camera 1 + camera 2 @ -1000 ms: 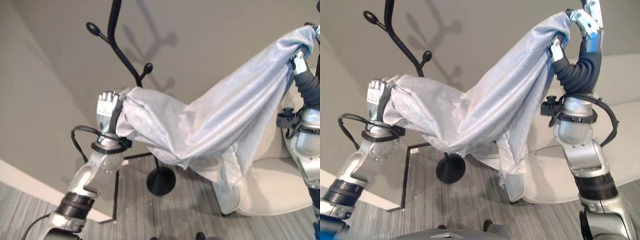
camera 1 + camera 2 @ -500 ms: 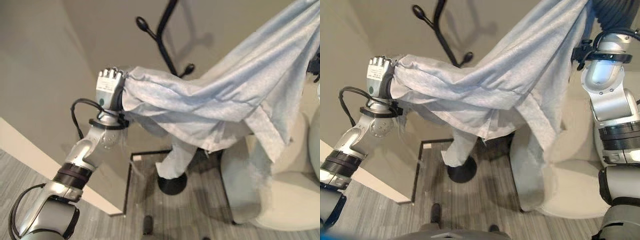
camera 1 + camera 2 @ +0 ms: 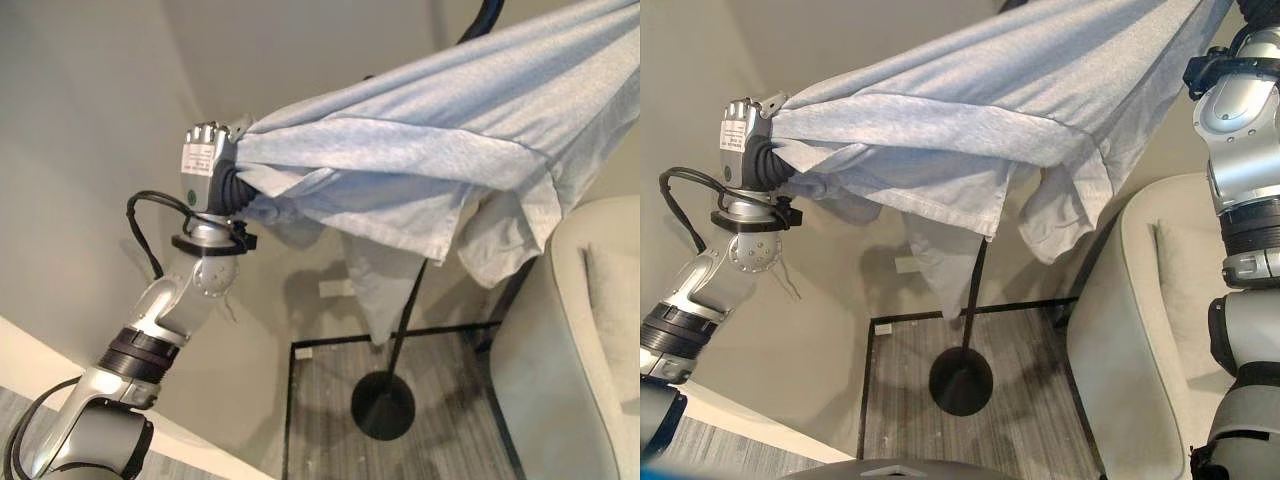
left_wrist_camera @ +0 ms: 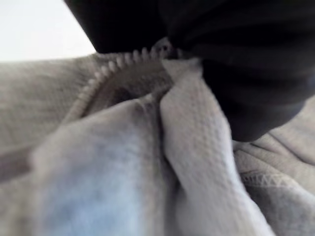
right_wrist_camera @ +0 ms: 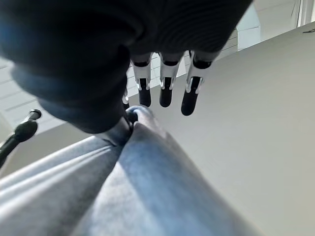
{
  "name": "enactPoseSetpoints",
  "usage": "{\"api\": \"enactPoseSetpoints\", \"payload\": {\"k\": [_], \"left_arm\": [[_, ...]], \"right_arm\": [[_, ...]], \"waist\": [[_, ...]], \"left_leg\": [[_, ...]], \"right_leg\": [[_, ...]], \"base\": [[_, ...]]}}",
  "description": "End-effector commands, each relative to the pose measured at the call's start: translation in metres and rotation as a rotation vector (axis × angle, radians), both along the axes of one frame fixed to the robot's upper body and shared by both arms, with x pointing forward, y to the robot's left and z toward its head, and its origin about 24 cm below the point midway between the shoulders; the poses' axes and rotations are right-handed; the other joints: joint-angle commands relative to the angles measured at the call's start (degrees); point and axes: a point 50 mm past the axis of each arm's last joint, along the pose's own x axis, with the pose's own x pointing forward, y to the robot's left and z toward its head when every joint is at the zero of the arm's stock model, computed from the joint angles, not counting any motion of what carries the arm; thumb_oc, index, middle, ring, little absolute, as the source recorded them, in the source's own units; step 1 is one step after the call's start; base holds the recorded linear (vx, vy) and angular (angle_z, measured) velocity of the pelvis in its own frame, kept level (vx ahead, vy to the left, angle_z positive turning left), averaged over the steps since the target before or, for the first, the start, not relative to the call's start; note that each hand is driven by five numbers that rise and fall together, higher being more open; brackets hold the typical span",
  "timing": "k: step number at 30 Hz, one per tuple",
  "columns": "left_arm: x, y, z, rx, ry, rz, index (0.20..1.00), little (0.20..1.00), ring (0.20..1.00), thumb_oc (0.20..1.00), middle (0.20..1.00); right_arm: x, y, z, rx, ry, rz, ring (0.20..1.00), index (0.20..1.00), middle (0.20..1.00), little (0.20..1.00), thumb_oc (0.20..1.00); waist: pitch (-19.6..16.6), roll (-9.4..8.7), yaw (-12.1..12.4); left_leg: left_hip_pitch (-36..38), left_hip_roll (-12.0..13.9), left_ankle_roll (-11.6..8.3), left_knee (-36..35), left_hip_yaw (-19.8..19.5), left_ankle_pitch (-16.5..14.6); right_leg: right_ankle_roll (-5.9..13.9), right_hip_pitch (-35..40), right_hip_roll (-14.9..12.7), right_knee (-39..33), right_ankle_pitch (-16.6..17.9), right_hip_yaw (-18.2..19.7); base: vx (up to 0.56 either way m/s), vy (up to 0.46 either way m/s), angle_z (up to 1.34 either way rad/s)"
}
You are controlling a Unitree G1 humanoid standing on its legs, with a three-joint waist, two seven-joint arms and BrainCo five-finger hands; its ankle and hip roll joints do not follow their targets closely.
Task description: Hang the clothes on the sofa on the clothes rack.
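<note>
Lifted higher than half a second back: grey garment now stretched in front of the clothes rack, folds no longer draping down over the rack's round base, and camera swung so that the rack's pole stands behind the cloth's middle. Left hand raised to one side of the rack, fingers clenched on a bunched hem of the garment; seen in the left wrist view as thick ribbed fabric gathered right against the dark cover. Right hand up on the sofa side of the rack, at the garment's far end; in the right wrist view, dark-tipped fingers pointing out straight beyond the cover, cloth pressed up under the palm at the thumb side, pinch itself not clearly seen, so hold there cannot be told for sure. Loose sleeve and lower folds hanging beside the rack's pole, above the base. Cream sofa just beside the rack, on its right-hand side.
</note>
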Motion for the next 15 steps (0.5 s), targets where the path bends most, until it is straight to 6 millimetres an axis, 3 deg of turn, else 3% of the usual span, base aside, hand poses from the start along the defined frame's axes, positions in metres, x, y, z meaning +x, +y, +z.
{"api": "enactPoseSetpoints", "payload": {"k": [1, 3, 6, 7, 10, 11, 15], "left_arm": [[0.002, 0.010, 0.022, -0.055, -0.081, 0.029, 0.200, 0.200, 0.200, 0.200, 0.200], [0.000, 0.006, 0.017, -0.090, -0.059, 0.004, 0.200, 0.200, 0.200, 0.200, 0.200], [-0.006, 0.002, 0.007, -0.160, -0.032, -0.045, 0.200, 0.200, 0.200, 0.200, 0.200], [-0.007, -0.006, -0.003, -0.190, 0.018, -0.091, 0.200, 0.200, 0.200, 0.200, 0.200], [-0.007, -0.011, -0.012, -0.232, 0.071, -0.129, 0.200, 0.200, 0.200, 0.200, 0.200], [-0.004, -0.014, -0.019, -0.259, 0.115, -0.144, 0.200, 0.200, 0.200, 0.200, 0.200], [0.000, -0.008, -0.022, -0.265, 0.148, -0.120, 0.200, 0.200, 0.200, 0.200, 0.200]], "right_arm": [[-0.022, -0.022, 0.029, -0.017, -0.094, -0.116, 0.200, 0.200, 0.200, 0.200, 0.200], [-0.018, -0.014, 0.020, 0.004, -0.076, -0.062, 0.200, 0.200, 0.200, 0.200, 0.200], [-0.017, -0.012, 0.003, -0.014, -0.039, -0.044, 0.200, 0.200, 0.200, 0.200, 0.200], [-0.015, -0.015, -0.023, -0.025, 0.036, -0.041, 0.200, 0.200, 0.200, 0.200, 0.200], [-0.013, -0.019, -0.044, -0.012, 0.099, -0.036, 0.200, 0.200, 0.200, 0.200, 0.200], [-0.009, -0.022, -0.060, 0.011, 0.155, -0.032, 0.200, 0.200, 0.200, 0.200, 0.200], [-0.007, -0.031, -0.068, 0.020, 0.204, -0.065, 0.200, 0.200, 0.200, 0.200, 0.200]], "waist": [[-1.2, -0.82, -5.7], [-1.5, -2.15, -5.1], [-2.6, -2.31, -5.1], [-3.8, -2.36, -4.9], [-4.3, -2.58, -4.7], [-4.3, -2.64, -4.5], [-3.8, -2.94, -3.9]], "left_leg": [[0.6, 2.4, -5.36, 0.5, -4.7, -3.7], [1.1, 2.7, -5.89, 0.5, -4.5, -4.0], [1.2, 3.9, -6.81, 0.5, -4.3, -3.9], [1.2, 4.8, -7.27, 0.5, -5.0, -3.8], [1.4, 5.4, -7.60, 0.5, -5.6, -3.5], [1.5, 6.0, -7.97, 0.5, -5.8, -3.2], [1.5, 6.9, -8.85, 0.5, -6.2, -2.4]], "right_leg": [[-3.74, 3.8, 8.3, -23.4, 11.3, 2.4], [-3.88, 5.6, 8.0, -24.9, 12.5, 2.1], [-4.30, 6.6, 8.6, -27.1, 13.2, 1.3], [-4.85, 7.3, 9.4, -27.1, 12.0, 0.4], [-5.41, 8.0, 10.4, -27.1, 11.0, 0.1], [-5.87, 8.5, 11.1, -27.1, 10.2, -0.1], [-6.63, 9.0, 12.1, -27.1, 9.4, -0.4]], "base": [[0.14, -0.157, 0.24], [0.13, -0.169, 0.60], [0.12, -0.189, 0.51], [0.17, -0.204, -0.03], [0.10, -0.154, 0.10], [0.07, -0.149, -0.02], [0.06, -0.137, 0.00]]}}
